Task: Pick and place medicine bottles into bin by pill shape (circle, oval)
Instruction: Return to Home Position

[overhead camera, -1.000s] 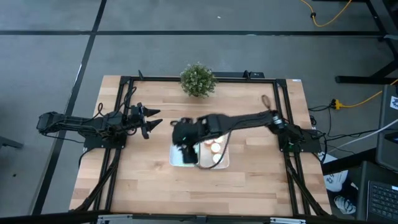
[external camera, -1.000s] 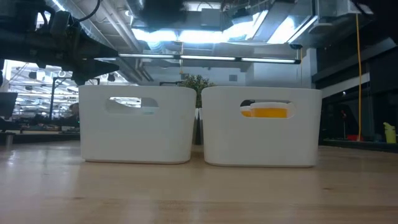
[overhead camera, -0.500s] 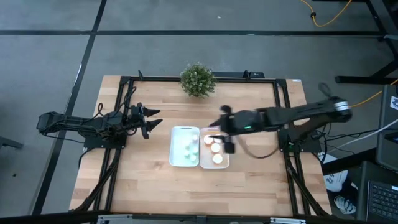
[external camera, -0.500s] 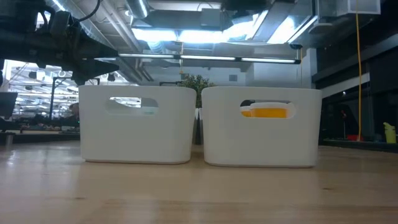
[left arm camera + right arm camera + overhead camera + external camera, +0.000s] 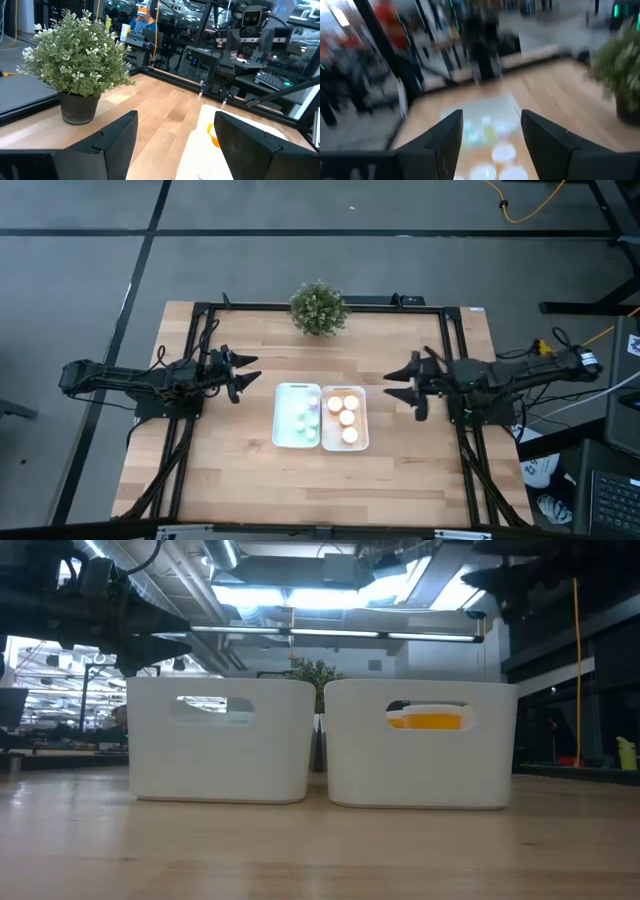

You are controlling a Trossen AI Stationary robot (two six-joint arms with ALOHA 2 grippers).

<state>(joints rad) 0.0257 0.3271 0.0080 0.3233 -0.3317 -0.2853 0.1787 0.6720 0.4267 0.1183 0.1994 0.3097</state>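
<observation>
Two white bins stand side by side at the table's middle. The left bin [image 5: 297,416] holds pale teal-green medicine bottles [image 5: 303,418]. The right bin [image 5: 345,419] holds four orange medicine bottles with white caps [image 5: 347,418]; one shows through the bin's handle slot [image 5: 431,720]. My left gripper [image 5: 243,374] is open and empty, left of the bins above the table. My right gripper [image 5: 404,388] is open and empty, right of the bins. Its wrist view [image 5: 490,130] looks toward the bins.
A potted plant [image 5: 318,308] stands at the table's far edge behind the bins and also shows in the left wrist view [image 5: 75,60]. Bare wooden table [image 5: 300,490] lies in front of the bins and on both sides.
My right arm has drawn back from over the left bin toward the table's right edge, passing over the right bin, and now hangs right of the bins. The bottles in both bins show uncovered. My left arm has kept still.
</observation>
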